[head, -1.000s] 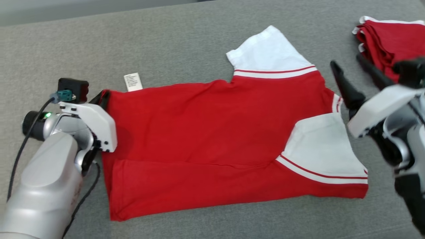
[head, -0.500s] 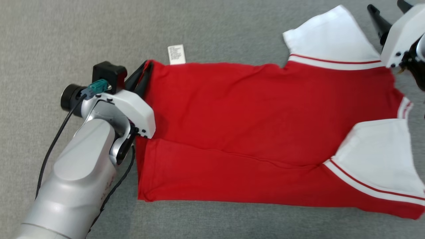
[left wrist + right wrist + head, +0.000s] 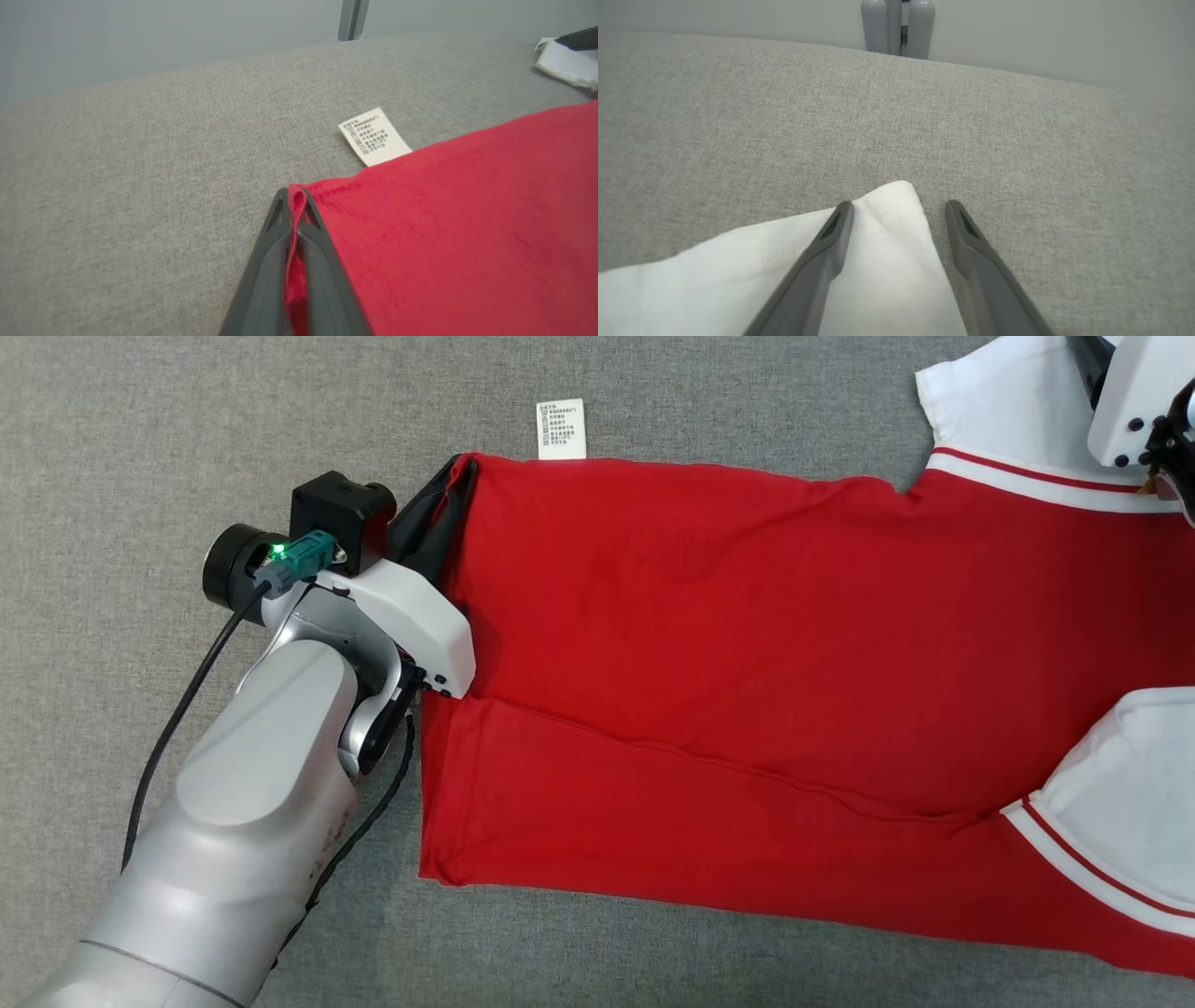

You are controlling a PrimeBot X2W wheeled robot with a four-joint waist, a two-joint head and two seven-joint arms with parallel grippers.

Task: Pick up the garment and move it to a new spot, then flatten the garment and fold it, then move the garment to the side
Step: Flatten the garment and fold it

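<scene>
Here, the garment (image 3: pixel 747 644), a red shirt with white sleeves edged in red-and-white bands, lies spread nearly flat on a grey woven surface (image 3: pixel 140 429). Its hem points toward the robot's left and its sleeves toward the right. A long shallow crease (image 3: pixel 709 765) runs across the near half of the body. A white care label (image 3: pixel 561 428) projects from the far edge, just beside the hem corner, and rests on the grey cloth. The left gripper (image 3: pixel 457 471) sits at that far hem corner with its two dark fingers pressed together. In the left wrist view a thin fold of red fabric is pinched between them, low against the surface. A black cable (image 3: pixel 177 709) trails along the pale left forearm. The right gripper (image 3: pixel 899 207) stands with its jaws wide apart at the outer corner of the far white sleeve (image 3: pixel 999 401). In the right wrist view one finger lies over the sleeve and the other over bare grey cloth just past the sleeve's edge. The sleeve corner falls between them, ungripped. Whether either finger touches the fabric cannot be told. The near sleeve (image 3: pixel 1130 775) is folded in over the red body.
</scene>
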